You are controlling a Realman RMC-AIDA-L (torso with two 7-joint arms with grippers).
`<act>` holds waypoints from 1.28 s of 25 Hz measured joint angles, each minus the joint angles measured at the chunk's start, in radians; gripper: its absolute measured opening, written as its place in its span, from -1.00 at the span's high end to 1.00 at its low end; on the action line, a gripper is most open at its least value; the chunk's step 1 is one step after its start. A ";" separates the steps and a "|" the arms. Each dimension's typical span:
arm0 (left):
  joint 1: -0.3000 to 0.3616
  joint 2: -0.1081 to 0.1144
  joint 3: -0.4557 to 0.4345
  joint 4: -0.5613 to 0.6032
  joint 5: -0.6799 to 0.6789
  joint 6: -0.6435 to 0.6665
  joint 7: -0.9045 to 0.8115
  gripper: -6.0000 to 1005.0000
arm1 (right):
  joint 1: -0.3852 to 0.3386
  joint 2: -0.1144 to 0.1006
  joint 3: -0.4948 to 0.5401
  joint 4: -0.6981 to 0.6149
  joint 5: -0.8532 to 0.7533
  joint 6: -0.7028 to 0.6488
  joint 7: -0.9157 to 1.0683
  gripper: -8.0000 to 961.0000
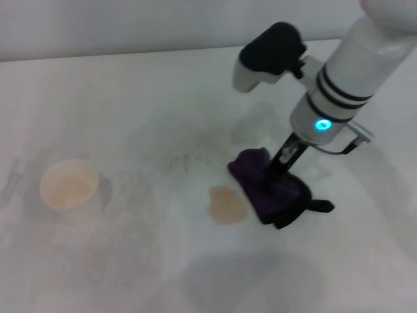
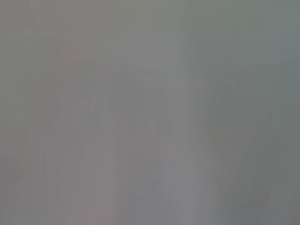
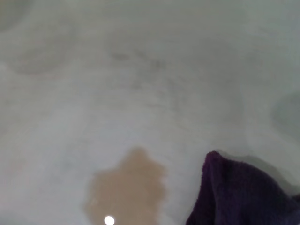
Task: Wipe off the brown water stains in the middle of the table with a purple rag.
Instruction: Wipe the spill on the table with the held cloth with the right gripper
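From my remote console: one white counter (image 1: 130, 91) carrying one brown stain (image 1: 227, 205), one purple rag (image 1: 267, 186) and one paper cup (image 1: 69, 183). One robot arm (image 1: 352, 65) is in view, with one pincer (image 1: 281, 167) at the rag.

A dark purple rag (image 1: 264, 184) with black edging, a light tan-brown stain (image 1: 227, 205), a white table (image 1: 130, 261) with grey smudges, and a cream cup (image 1: 68, 183) are seen.
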State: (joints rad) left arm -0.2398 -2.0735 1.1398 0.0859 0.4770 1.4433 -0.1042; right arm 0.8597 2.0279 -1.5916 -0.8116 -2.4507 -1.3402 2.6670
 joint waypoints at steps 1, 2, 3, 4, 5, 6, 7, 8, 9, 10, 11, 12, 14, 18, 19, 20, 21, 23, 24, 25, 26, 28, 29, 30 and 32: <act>0.002 0.000 0.000 0.000 0.000 0.000 0.000 -0.74 | 0.000 0.000 0.000 0.000 0.000 0.000 0.000 0.84; 0.003 0.000 0.000 0.000 0.000 0.000 0.000 -0.74 | 0.004 0.000 -0.028 0.000 0.032 0.007 0.001 0.84; 0.005 0.000 0.000 0.000 0.000 0.000 0.000 -0.74 | 0.008 0.000 -0.051 0.000 0.062 0.013 0.002 0.84; 0.006 0.000 0.000 0.000 0.000 0.000 0.000 -0.74 | 0.012 0.000 -0.080 0.000 0.092 0.019 0.002 0.84; 0.007 0.000 0.000 0.000 0.000 0.000 0.000 -0.74 | 0.015 0.000 -0.110 0.000 0.119 0.024 0.004 0.84; 0.007 -0.001 0.000 0.000 0.000 0.000 0.000 -0.74 | 0.019 0.000 -0.139 0.000 0.146 0.030 0.006 0.84; 0.007 0.000 0.000 0.000 0.000 0.000 0.000 -0.74 | 0.022 0.000 -0.171 0.000 0.172 0.034 0.009 0.84; 0.006 -0.001 0.000 0.000 0.000 0.000 0.000 -0.74 | 0.027 0.000 -0.199 -0.001 0.199 0.037 0.012 0.84; 0.006 0.000 0.000 0.000 0.000 0.000 0.000 -0.74 | 0.032 0.000 -0.231 -0.004 0.229 0.042 0.014 0.84; 0.005 0.000 0.000 0.000 0.000 0.000 0.000 -0.74 | 0.041 0.000 -0.267 -0.007 0.260 0.044 0.014 0.84; 0.006 0.000 0.000 0.000 0.000 0.001 0.000 -0.74 | 0.049 0.000 -0.294 -0.010 0.286 0.047 0.015 0.84; 0.006 0.000 0.000 0.000 0.000 0.001 0.000 -0.74 | 0.058 0.000 -0.322 -0.012 0.317 0.050 0.016 0.84; 0.007 0.000 0.000 0.000 0.000 0.001 0.000 -0.74 | 0.076 0.000 -0.373 -0.015 0.366 0.060 0.017 0.84; 0.007 0.000 0.000 0.000 0.000 0.000 0.000 -0.74 | 0.098 0.000 -0.397 -0.015 0.378 0.072 0.023 0.84; 0.008 0.000 0.000 0.000 0.000 0.000 0.000 -0.74 | 0.102 0.000 -0.389 -0.010 0.371 0.072 0.024 0.84; 0.010 0.000 0.000 0.000 0.000 0.000 0.000 -0.74 | 0.106 -0.001 -0.376 -0.005 0.360 0.073 0.024 0.84; 0.012 0.000 0.000 0.000 0.000 0.000 0.000 -0.74 | 0.110 -0.002 -0.354 0.003 0.342 0.075 0.024 0.84; 0.016 0.001 0.000 0.000 0.000 0.000 0.001 -0.74 | 0.113 -0.003 -0.304 0.021 0.289 0.075 0.025 0.84; 0.017 0.001 0.000 0.000 0.000 0.000 0.011 -0.74 | 0.112 -0.003 -0.270 0.033 0.252 0.075 0.026 0.84; 0.017 0.001 0.000 0.000 0.000 0.000 0.011 -0.74 | 0.110 -0.004 -0.237 0.045 0.220 0.074 0.026 0.84; 0.017 0.000 0.000 0.000 0.000 0.000 0.016 -0.74 | 0.109 -0.004 -0.210 0.055 0.191 0.074 0.026 0.84; 0.017 0.000 0.000 -0.001 0.000 0.000 0.027 -0.74 | 0.106 -0.006 -0.160 0.073 0.149 0.074 0.026 0.84; 0.017 -0.001 0.000 -0.001 0.000 0.000 0.029 -0.74 | 0.105 -0.007 -0.145 0.077 0.138 0.074 0.026 0.84; 0.017 -0.001 0.000 -0.002 0.000 0.000 0.031 -0.74 | 0.104 -0.008 -0.136 0.078 0.132 0.075 0.026 0.84; 0.017 0.000 0.000 -0.004 0.000 0.000 0.033 -0.74 | 0.099 -0.006 -0.133 0.076 0.132 0.073 0.023 0.84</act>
State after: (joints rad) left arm -0.2224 -2.0735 1.1398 0.0817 0.4770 1.4436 -0.0717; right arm 0.9590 2.0223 -1.7243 -0.7359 -2.3190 -1.2670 2.6902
